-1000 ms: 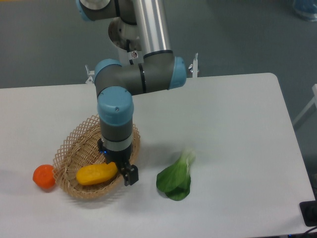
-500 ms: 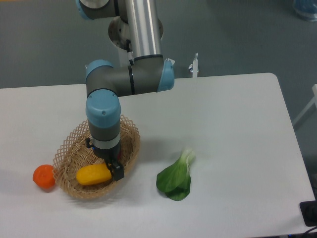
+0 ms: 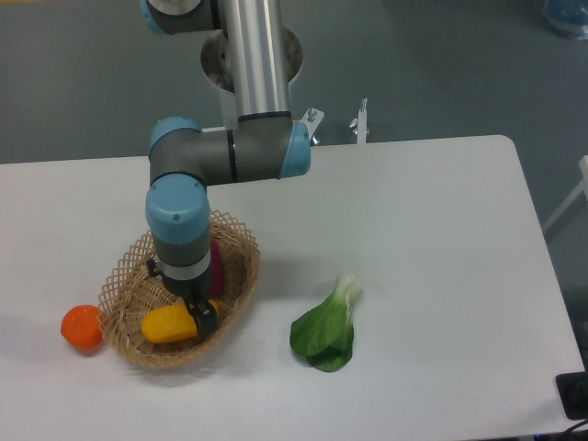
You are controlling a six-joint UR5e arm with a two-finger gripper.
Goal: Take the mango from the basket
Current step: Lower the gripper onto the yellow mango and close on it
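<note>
So the big thing here is the arm (image 3: 225, 156): over the last second it's slid left across the table (image 3: 432, 239), and the wrist that was hanging off the right rim of the basket (image 3: 129, 276) now sits over the middle of it. With the wrist out of the way, a dark purplish-red thing (image 3: 216, 266) shows up inside the basket behind it, probably the little eggplant-type veggie, though only a strip of it is visible.

The gripper (image 3: 200, 317) went along for the ride. A second ago it was off the mango's right tip, outside the fruit; now it's down at the right end of the mango (image 3: 173, 323), with one dark finger (image 3: 206, 320) showing right against it. The other finger is partly hidden behind the wrist, but the jaws are wide open and haven't got any grip on it yet.

The mango hasn't budged; it's lying in the front of the basket, long axis roughly left-right. The orange (image 3: 81, 327) just left of the basket and the bok choy (image 3: 326, 331) off to the right haven't moved either.

My read: approach is basically done, and closing and lifting are what's left. Grabbing near the end of a smooth fruit could let it slip out.
</note>
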